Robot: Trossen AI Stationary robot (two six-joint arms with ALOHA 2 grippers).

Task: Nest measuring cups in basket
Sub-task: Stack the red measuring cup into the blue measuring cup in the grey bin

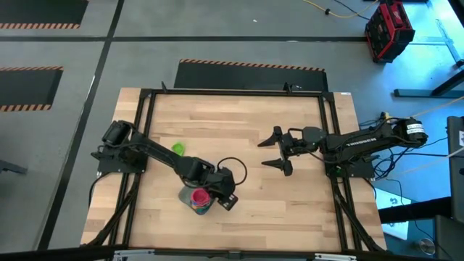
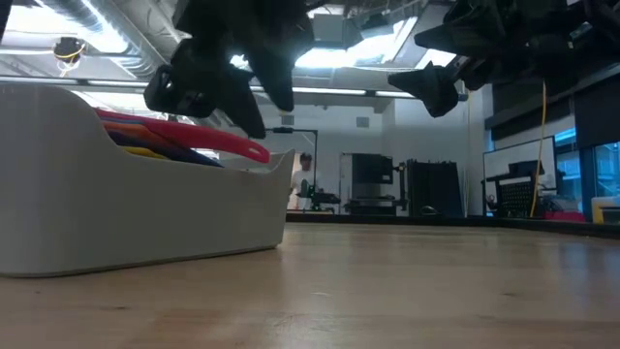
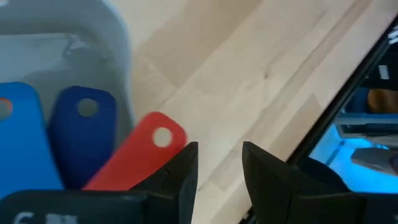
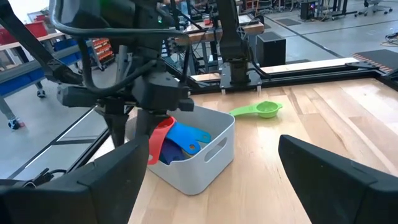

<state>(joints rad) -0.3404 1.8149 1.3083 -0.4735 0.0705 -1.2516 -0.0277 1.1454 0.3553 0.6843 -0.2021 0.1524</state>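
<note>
The pale grey basket (image 1: 197, 209) (image 4: 205, 163) stands on the table near its near edge. Inside it lie nested cups: a red one (image 1: 199, 196) on top, with blue ones (image 3: 81, 143) (image 4: 186, 137) and a yellow one (image 2: 145, 150) under it. The red cup's handle (image 2: 208, 138) juts up over the basket's rim. My left gripper (image 3: 221, 168) (image 1: 226, 197) hovers open just above that rim, with nothing between its fingers. The green cup (image 1: 177, 148) (image 4: 261, 110) lies on the wood beyond the basket. My right gripper (image 1: 263, 154) (image 4: 211, 186) hangs open above the table's right half. My left gripper has nothing between its fingers. The red handle's holed end (image 3: 161, 137) shows right beside the outer side of one finger (image 3: 186, 171); I cannot tell whether they touch.
Bare wood stretches between the basket and the right arm. A black frame rail (image 1: 330, 138) borders the table. A coiled cable (image 1: 233, 170) loops by the left wrist. Racks and a distant person (image 2: 304, 174) show in the room behind.
</note>
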